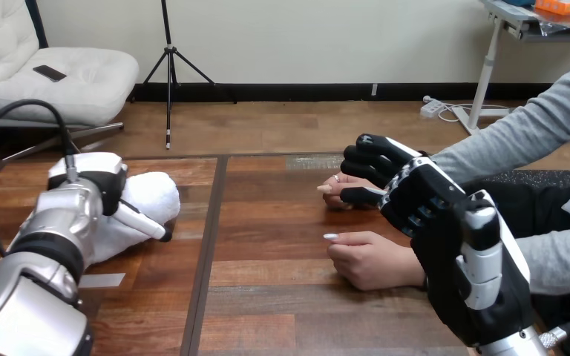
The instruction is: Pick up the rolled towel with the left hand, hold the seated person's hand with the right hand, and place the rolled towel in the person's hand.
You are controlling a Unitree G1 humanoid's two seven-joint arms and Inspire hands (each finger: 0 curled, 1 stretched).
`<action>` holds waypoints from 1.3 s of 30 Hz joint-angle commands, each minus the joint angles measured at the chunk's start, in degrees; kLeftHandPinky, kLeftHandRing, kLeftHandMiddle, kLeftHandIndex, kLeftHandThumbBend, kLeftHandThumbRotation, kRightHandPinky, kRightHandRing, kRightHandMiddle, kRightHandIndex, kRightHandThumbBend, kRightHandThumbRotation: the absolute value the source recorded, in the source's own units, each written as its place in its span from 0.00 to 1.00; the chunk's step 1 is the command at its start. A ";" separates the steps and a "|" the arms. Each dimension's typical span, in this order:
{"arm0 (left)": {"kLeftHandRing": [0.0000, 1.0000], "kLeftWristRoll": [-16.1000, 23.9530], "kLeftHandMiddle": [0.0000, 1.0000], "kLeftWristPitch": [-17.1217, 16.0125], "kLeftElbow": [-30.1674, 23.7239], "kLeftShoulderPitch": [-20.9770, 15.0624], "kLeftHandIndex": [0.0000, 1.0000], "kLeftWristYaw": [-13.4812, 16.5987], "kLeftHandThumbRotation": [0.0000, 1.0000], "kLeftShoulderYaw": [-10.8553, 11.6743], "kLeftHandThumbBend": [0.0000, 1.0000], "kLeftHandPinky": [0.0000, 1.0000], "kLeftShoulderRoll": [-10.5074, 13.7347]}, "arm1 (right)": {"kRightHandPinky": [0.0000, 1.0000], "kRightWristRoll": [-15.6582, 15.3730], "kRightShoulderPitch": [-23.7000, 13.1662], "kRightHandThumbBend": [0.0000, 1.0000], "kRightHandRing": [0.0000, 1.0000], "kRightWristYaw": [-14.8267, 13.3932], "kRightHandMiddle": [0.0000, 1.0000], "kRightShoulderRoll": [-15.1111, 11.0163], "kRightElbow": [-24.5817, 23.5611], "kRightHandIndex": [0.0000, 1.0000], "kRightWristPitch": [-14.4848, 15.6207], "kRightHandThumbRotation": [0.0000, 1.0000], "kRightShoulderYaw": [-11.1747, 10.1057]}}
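Left hand (96,194), nine o'clock, has fingers spread open at the white rolled cloth towel (156,196); right hand (408,194) has fingers clasping the person's farther hand (335,182), steadying it.

No legible text or signs

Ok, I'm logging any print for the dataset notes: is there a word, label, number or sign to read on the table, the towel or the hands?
None can be read. The towel is plain white, the left hand and right hand show no legible marks, and the pale patch on the table looks blank.
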 commanded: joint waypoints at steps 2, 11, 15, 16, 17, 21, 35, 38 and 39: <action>1.00 1.12 1.00 0.79 0.44 -5.18 1.00 -0.31 0.62 -1.02 1.00 1.00 -1.18 | 0.73 1.57 -1.12 0.84 0.85 0.43 0.84 0.80 -3.60 0.82 -1.86 0.99 0.13; 1.00 1.05 1.00 1.65 0.82 -5.53 1.00 -1.35 0.63 -1.17 1.00 1.00 -1.92 | 0.72 2.89 -0.34 0.84 0.85 0.87 0.84 0.71 -5.40 0.81 -1.85 0.98 0.09; 1.00 0.79 1.00 1.88 1.04 -5.66 1.00 -1.84 0.65 -0.94 1.00 1.00 -2.11 | 0.71 3.40 -0.14 0.85 0.84 1.07 0.83 0.74 -5.86 0.81 -2.00 0.97 -0.04; 1.00 0.76 1.00 1.92 1.08 -5.68 1.00 -1.93 0.66 -0.91 1.00 1.00 -2.14 | 0.71 3.45 -0.10 0.85 0.84 1.11 0.83 0.74 -5.95 0.81 -2.00 0.96 -0.08; 1.00 0.57 1.00 2.07 1.14 -5.71 1.00 -2.10 0.66 -0.71 1.00 1.00 -2.20 | 0.71 3.59 0.00 0.85 0.84 1.16 0.83 0.72 -6.12 0.81 -1.98 0.96 -0.12; 1.00 0.10 1.00 2.40 1.26 -5.78 1.00 -2.49 0.67 -0.23 1.00 1.00 -2.34 | 0.70 3.97 0.28 0.86 0.84 1.22 0.83 0.68 -6.61 0.81 -1.74 0.96 -0.18; 1.00 -0.47 1.00 4.25 1.47 -6.20 1.00 -4.19 0.71 0.34 1.00 1.00 -2.40 | 0.68 2.87 0.44 0.85 0.82 0.60 0.82 0.75 -6.97 0.79 -2.24 0.95 -0.46; 1.00 -0.35 1.00 4.45 1.49 -6.19 1.00 -4.39 0.72 0.24 1.00 0.99 -2.26 | 0.67 2.56 0.45 0.86 0.82 0.44 0.82 0.70 -7.01 0.79 -2.27 0.95 -0.50; 1.00 -0.36 1.00 4.48 1.48 -6.19 1.00 -4.46 0.72 0.25 1.00 0.98 -2.21 | 0.67 2.51 0.45 0.86 0.82 0.40 0.82 0.69 -7.03 0.79 -2.26 0.95 -0.50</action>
